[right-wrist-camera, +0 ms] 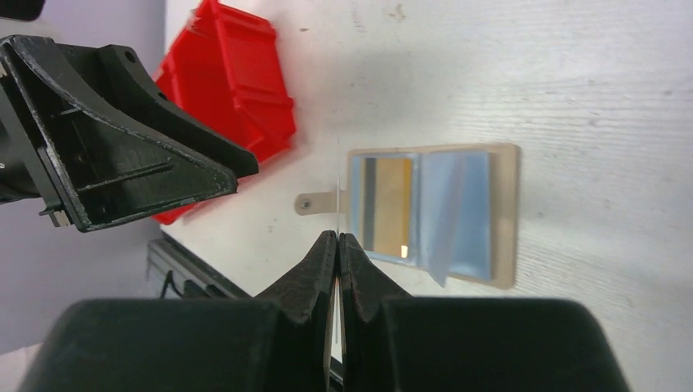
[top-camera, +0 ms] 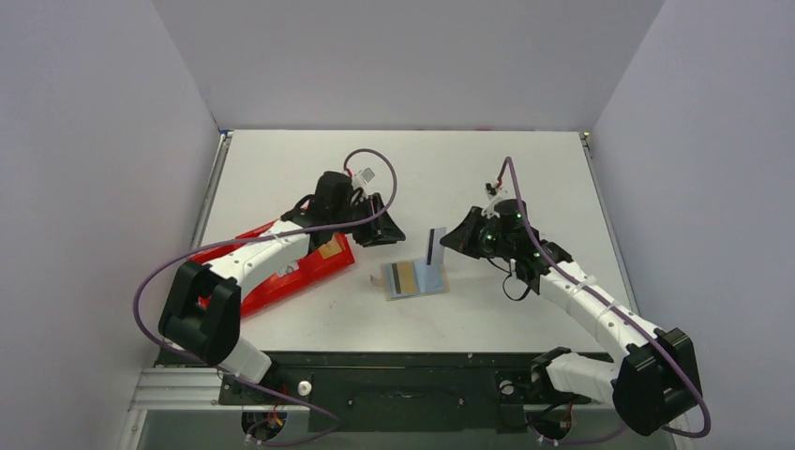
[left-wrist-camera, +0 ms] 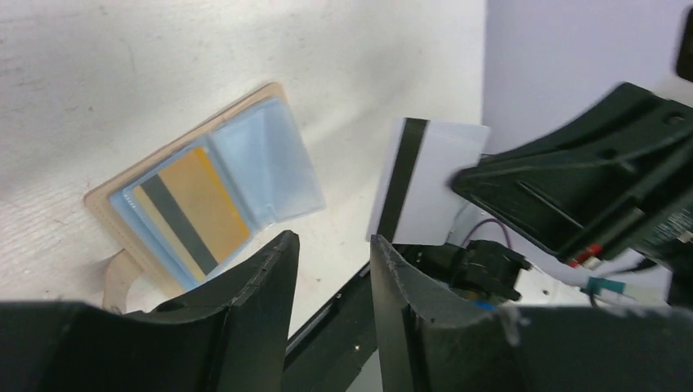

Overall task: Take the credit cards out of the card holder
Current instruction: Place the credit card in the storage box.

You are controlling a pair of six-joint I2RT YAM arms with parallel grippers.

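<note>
The card holder [top-camera: 427,281] lies open and flat on the table. It is tan with clear bluish sleeves, and shows too in the left wrist view [left-wrist-camera: 270,155] and the right wrist view [right-wrist-camera: 470,216]. A gold-orange card [top-camera: 405,278] with a dark stripe sits in its left sleeve [left-wrist-camera: 192,208] [right-wrist-camera: 388,204]. My right gripper [top-camera: 448,241] [right-wrist-camera: 338,237] is shut on a white card [top-camera: 436,246] with a black stripe [left-wrist-camera: 425,180], holding it upright above the holder. It shows edge-on in the right wrist view [right-wrist-camera: 337,192]. My left gripper [top-camera: 389,230] [left-wrist-camera: 331,238] is open and empty, just left of that card.
A red tray [top-camera: 281,281] [right-wrist-camera: 237,82] lies at the left under my left arm, with a tan card [top-camera: 329,249] in its right end. White walls enclose the table on three sides. A black rail runs along the near edge.
</note>
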